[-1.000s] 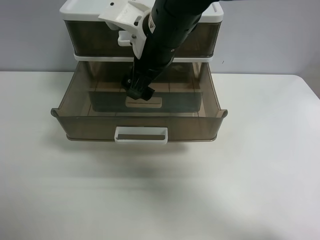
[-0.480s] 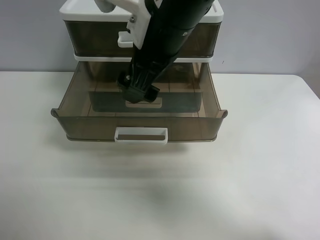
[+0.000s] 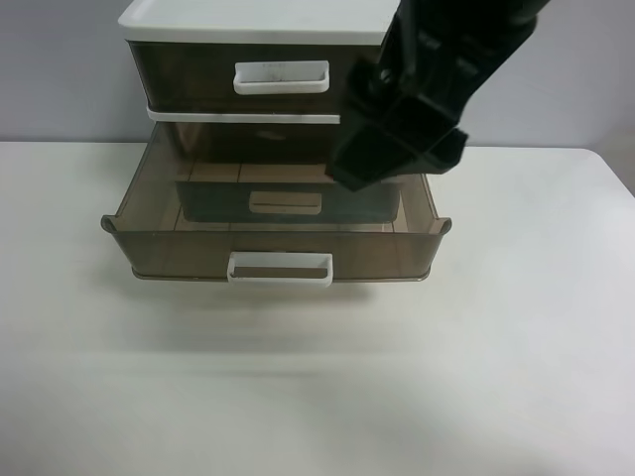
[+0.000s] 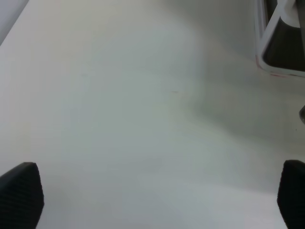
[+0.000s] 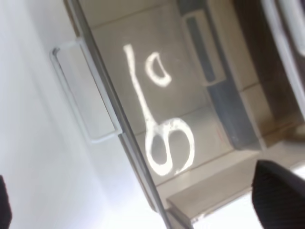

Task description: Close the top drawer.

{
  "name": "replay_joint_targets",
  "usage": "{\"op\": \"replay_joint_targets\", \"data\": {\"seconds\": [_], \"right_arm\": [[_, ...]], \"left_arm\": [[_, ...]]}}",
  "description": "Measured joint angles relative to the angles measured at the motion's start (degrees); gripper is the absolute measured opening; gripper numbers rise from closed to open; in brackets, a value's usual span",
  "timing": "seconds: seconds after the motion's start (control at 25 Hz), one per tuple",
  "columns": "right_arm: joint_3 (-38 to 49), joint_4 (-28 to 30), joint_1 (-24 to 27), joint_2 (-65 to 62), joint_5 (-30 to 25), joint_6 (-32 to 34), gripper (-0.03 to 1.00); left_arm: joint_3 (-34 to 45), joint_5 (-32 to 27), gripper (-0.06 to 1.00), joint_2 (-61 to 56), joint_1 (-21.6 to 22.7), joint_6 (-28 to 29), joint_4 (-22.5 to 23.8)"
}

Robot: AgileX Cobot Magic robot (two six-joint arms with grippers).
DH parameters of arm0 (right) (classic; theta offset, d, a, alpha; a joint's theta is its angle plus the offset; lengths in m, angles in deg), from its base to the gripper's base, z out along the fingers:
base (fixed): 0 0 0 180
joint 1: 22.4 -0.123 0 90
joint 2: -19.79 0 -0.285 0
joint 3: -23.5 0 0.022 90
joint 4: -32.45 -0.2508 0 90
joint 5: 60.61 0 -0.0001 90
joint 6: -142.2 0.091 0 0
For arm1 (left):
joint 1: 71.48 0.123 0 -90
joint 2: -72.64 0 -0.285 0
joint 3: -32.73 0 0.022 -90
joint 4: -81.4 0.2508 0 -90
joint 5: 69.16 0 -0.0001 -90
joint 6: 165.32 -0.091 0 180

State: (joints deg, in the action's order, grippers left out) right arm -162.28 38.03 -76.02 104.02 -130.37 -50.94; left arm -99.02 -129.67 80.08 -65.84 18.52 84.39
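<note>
The top drawer (image 3: 189, 74) is smoky brown with a white loop handle (image 3: 281, 76). It sits pushed in under the white lid (image 3: 248, 18), its front flush with the unit. The lower drawer (image 3: 149, 253) is pulled far out, and its handle (image 3: 280, 269) faces the table front. My right gripper (image 3: 392, 149) hangs above the right side of the lower drawer, touching nothing. The right wrist view looks down into the lower drawer (image 5: 157, 71). There my gripper (image 5: 140, 202) is open and empty. My left gripper (image 4: 157, 195) is open over bare table.
The white table (image 3: 317, 377) spreads in front of the unit and to both sides. A grey wall (image 3: 60, 79) stands behind the unit. In the left wrist view a corner of the drawer unit (image 4: 281, 43) shows at the edge.
The right arm has lifted away from in front of the top drawer and moved toward the exterior high view's right. The top drawer's handle now shows in full. The drawers have not moved.
</note>
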Motion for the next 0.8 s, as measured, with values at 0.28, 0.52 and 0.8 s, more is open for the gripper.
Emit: {"op": "replay_joint_targets", "data": {"seconds": [0.28, 0.52, 0.8], "right_arm": [[6.28, 0.83, -0.06, -13.80, -0.11, 2.89, 0.99], [14.27, 2.07, -0.06, -29.48, -0.16, 4.52, 0.99], [26.12, 2.12, -0.06, -45.99, -0.21, 8.96, 0.99]], "left_arm": [[0.00, 0.00, 0.99, 0.00, 0.00, 0.00, 0.00], [0.00, 0.00, 0.99, 0.00, 0.00, 0.00, 0.00], [0.00, 0.00, 0.99, 0.00, 0.00, 0.00, 0.00]]}}
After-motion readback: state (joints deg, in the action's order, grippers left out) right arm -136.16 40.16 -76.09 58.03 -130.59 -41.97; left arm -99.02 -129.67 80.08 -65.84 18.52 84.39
